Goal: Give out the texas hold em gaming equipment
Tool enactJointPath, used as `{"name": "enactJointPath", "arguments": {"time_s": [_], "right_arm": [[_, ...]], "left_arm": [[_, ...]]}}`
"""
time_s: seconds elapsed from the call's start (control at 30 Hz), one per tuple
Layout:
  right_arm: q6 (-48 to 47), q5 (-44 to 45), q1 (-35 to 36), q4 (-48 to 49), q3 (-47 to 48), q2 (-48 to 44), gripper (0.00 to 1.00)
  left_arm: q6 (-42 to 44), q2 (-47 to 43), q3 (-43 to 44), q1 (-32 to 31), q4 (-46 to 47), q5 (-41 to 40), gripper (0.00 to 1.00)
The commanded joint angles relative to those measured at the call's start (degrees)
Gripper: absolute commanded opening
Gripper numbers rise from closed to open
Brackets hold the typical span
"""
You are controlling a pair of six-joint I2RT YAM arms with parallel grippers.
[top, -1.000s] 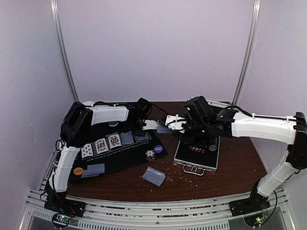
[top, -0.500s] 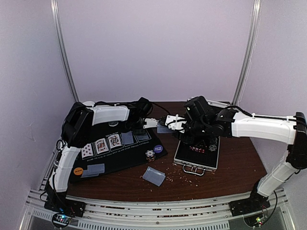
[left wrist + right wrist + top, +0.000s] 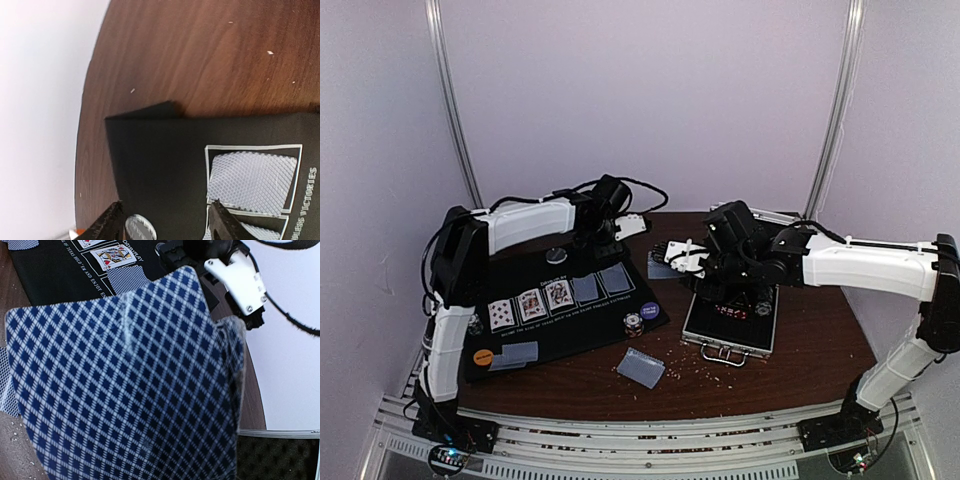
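Note:
On the black mat (image 3: pixel 545 325) lie three face-up cards (image 3: pixel 530 303) and two face-down cards (image 3: pixel 601 283) in a row. A chip stack (image 3: pixel 634 323), a purple button (image 3: pixel 649 310), an orange button (image 3: pixel 483 355) and a grey button (image 3: pixel 556 256) also sit there. My left gripper (image 3: pixel 623 233) hangs open and empty above the mat's far corner. In the left wrist view its gripper (image 3: pixel 167 222) frames the grey button (image 3: pixel 140 229) beside a face-down card (image 3: pixel 250 182). My right gripper (image 3: pixel 672 262) is shut on a deck of cards (image 3: pixel 130 380) that hides its fingers.
A silver case (image 3: pixel 730 322) lies open under the right arm. More face-down cards sit on the mat's near left (image 3: pixel 517 353) and on the bare wood (image 3: pixel 641 367). Crumbs dot the table near the case. The left gripper's white housing (image 3: pixel 235 275) is close beyond the deck.
The left gripper was shut beside the right gripper's deck. It has opened and lifted away toward the back left. The right arm and its deck have stayed put.

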Motion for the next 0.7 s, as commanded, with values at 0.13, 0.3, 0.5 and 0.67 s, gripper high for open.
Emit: {"name": "enactJointPath", "arguments": {"time_s": [0.13,0.3,0.5,0.67], "right_arm": [[0.7,-0.7,-0.2,0.0,-0.2,-2.8,0.41],[0.7,-0.8,-0.2,0.4,0.1,-2.3,0.41],[0.6,-0.7,-0.2,0.4,0.1,-2.2,0.41],[0.7,-0.4,-0.1,0.2,-0.2,-2.6,0.41]], "left_arm": [[-20.3,-12.4,-11.4,6.1,-9.5,-2.0,0.58],[-24.1,-15.1,-21.1,6.9,-10.0,1.2,0.37],[-25.8,-12.5,-23.3,6.8,-7.9,7.1,0.31],[-25.5,-11.0,-22.5,6.7,-7.2,8.4,0.27]]}}
